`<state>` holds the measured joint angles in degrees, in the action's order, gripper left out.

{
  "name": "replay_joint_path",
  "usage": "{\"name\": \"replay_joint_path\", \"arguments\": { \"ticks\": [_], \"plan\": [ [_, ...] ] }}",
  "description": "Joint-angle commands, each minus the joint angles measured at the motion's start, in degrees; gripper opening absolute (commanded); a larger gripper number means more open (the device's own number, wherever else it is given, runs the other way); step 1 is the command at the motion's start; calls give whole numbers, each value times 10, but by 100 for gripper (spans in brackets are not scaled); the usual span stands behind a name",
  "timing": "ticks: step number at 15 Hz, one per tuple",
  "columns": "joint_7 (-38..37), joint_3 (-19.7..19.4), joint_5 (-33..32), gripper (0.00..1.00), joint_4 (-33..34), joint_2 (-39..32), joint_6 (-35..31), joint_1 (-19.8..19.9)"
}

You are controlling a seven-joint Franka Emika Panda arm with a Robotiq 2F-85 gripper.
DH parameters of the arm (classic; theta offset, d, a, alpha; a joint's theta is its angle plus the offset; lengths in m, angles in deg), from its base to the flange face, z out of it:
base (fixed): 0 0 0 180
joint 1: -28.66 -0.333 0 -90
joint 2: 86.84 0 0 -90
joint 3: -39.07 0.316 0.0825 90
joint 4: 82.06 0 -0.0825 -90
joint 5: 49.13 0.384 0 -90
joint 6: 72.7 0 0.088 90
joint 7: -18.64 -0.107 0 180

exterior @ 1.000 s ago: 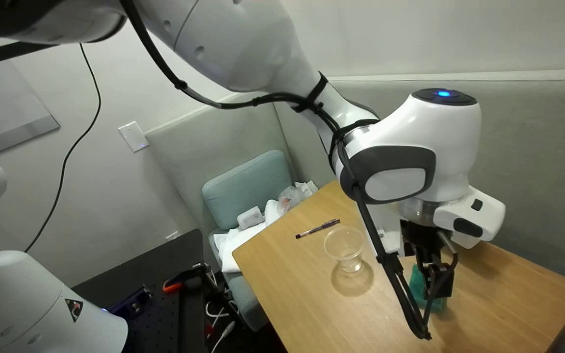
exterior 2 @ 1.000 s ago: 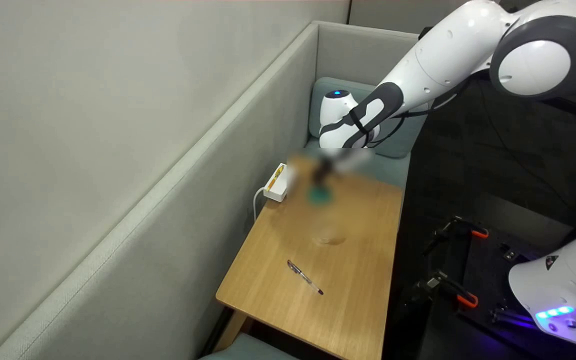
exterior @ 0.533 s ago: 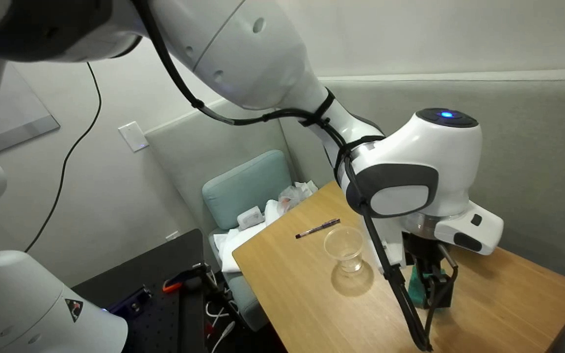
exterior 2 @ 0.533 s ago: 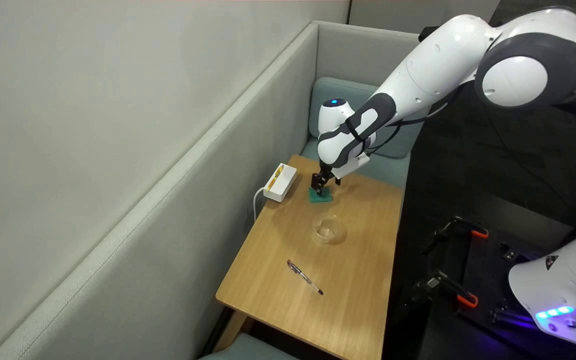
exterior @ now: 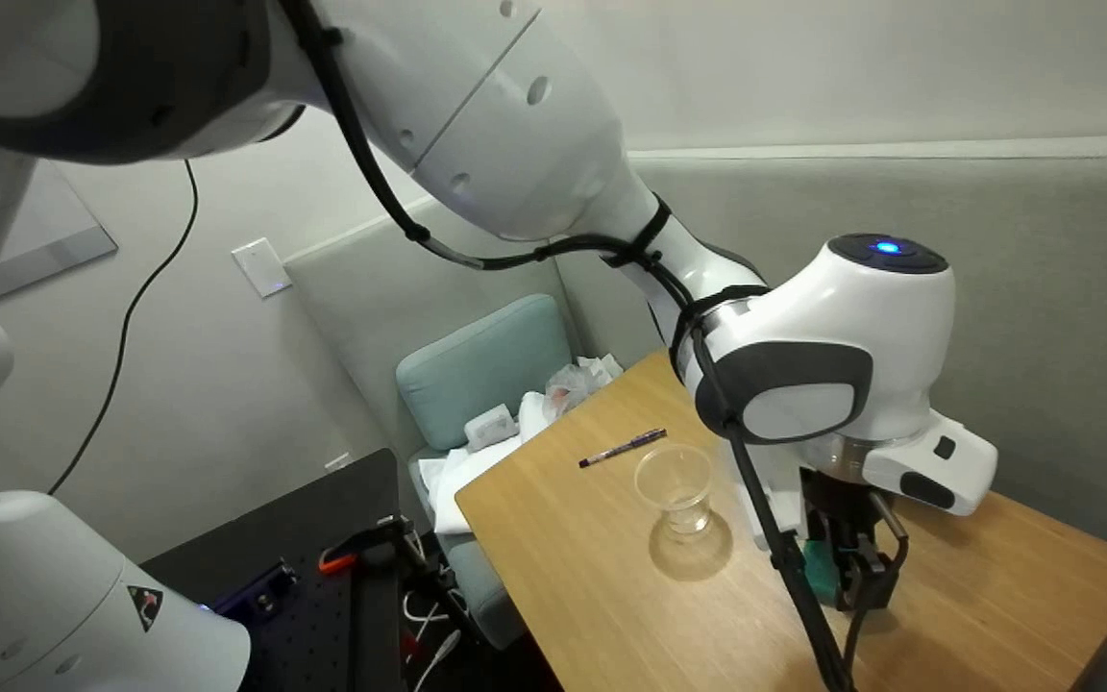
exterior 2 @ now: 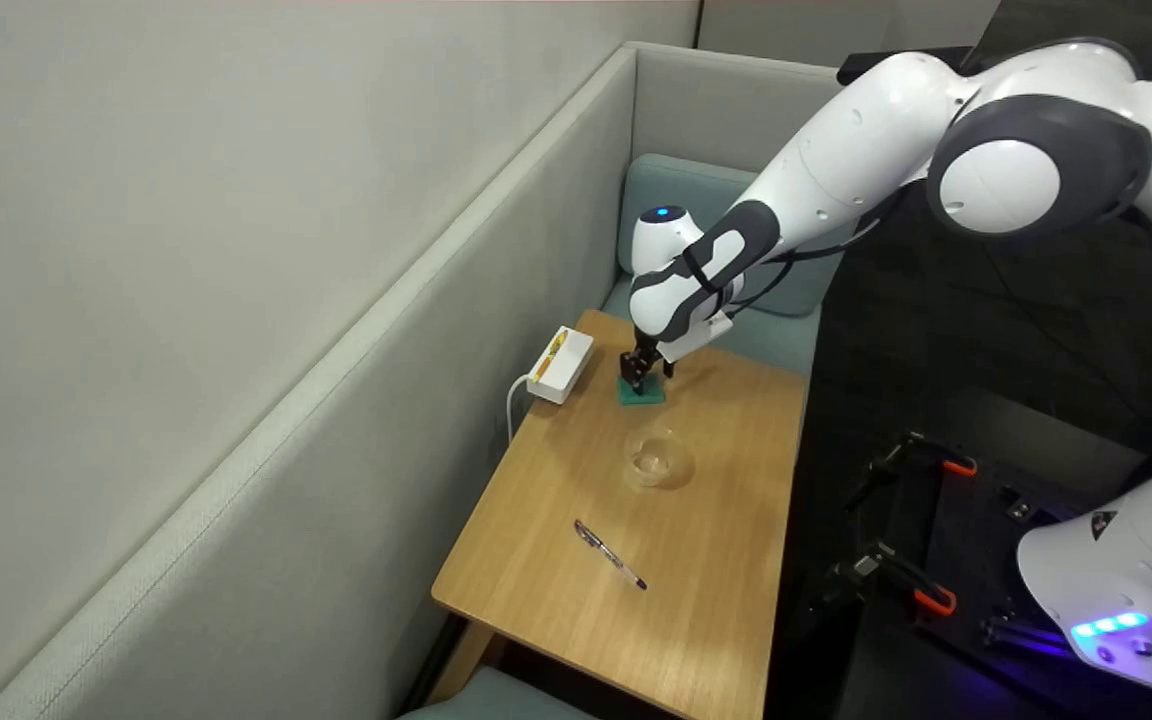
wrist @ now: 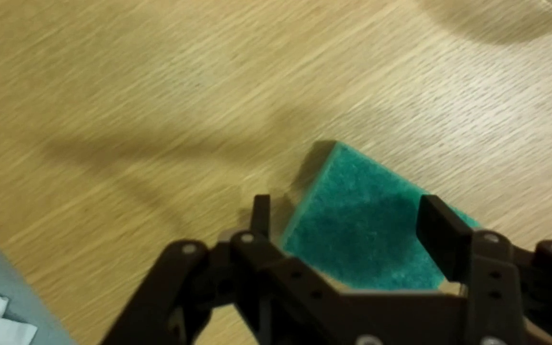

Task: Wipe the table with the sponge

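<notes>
Left of centre in an exterior view, a white box (exterior 2: 560, 365) with a yellow strip on top, at the edge of the table (exterior 2: 706, 620), probably to keep its cable (exterior 2: 510, 410) off the working surface. Rightward, below centre, a pen (exterior 2: 611, 555) lying slantwise, well apart from the sponge (exterior 2: 644, 396). Sponge itself at mid-frame, flat on the wood, handy for a pinch from above. Just below in frame, a clear glass (exterior 2: 652, 460), upright and near enough to call for a detour during wiping.

In the wrist view, lower centre, a gripper (wrist: 344, 201) spread wide and holding nothing, presumably so as to straddle the sponge before closing. At left, one finger (wrist: 260, 215) just outside the sponge's edge; sponge turned askew, one corner toward the top; at right, another finger (wrist: 441, 235) across its face in this line of sight, contact impossible to tell. Grasp apparently not yet made; pressing down on the sponge instead of pinching it, a risk.
</notes>
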<state>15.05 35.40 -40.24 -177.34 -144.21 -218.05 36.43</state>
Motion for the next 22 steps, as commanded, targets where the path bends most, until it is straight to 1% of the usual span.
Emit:
{"name": "replay_joint_path", "arguments": {
  "ticks": [1, 2, 3, 5, 6, 9, 11, 13, 14, 16, 22],
  "plan": [
    [-28, -9, -6, 67, 29, -22, 5, -9],
    [-29, -10, -7, 53, 33, -26, 5, -9],
    [-30, -10, -7, 46, 36, -29, 4, -10],
    [-34, -10, -7, 29, 39, -30, 3, -11],
    [-35, -11, -7, 23, 40, -30, 3, -12],
    [-35, -12, -9, 1, 39, -28, 0, -14],
    [-32, -14, -10, 0, 37, -25, 5, -14],
    [-27, -13, -10, 2, 34, -24, 13, -10],
    [-25, -14, -10, 0, 29, -24, 16, -7],
    [-21, -13, -8, 2, 17, -22, 19, -1],
    [-13, -13, 5, 2, -25, -9, 39, 36]
  ]
}}
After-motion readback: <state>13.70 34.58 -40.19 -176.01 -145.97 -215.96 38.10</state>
